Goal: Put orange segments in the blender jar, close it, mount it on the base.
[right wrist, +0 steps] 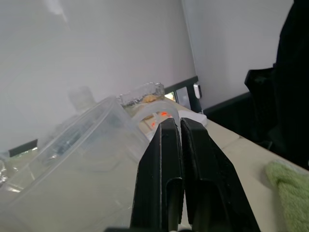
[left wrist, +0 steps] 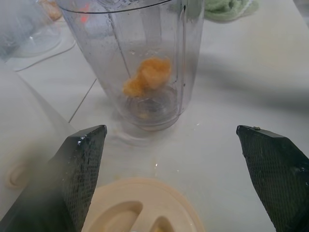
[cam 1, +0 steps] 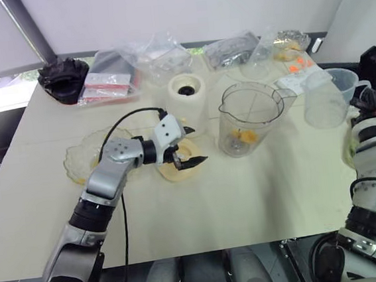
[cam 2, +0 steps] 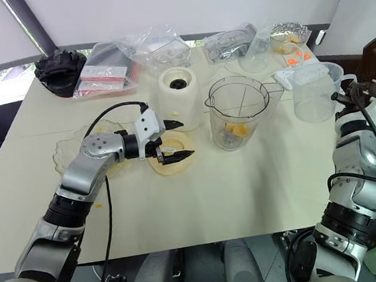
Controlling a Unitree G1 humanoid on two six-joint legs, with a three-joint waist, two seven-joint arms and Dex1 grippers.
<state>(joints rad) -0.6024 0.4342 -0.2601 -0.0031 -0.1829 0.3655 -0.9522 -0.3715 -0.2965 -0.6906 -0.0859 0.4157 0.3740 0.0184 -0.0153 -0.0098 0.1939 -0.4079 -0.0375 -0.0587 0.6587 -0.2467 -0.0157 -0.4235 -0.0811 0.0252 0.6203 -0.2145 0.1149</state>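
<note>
Spread wide, the left gripper (cam 1: 188, 153) hovers over the flat cream lid (cam 2: 171, 161) on the table (cam 1: 247, 202), empty, its black fingers (left wrist: 82, 169) framing the blender jar (cam 1: 249, 118) just beyond. That clear jar stands upright beside the base (cam 1: 188, 95), with orange segments (left wrist: 147, 77) lying at its bottom above the dark hub. No writing can be read anywhere. The right gripper (right wrist: 179, 130) has its fingers pressed together on the handle of the frosted measuring jug (cam 1: 328, 97); its wrist view adds a green cloth (right wrist: 289, 186).
</note>
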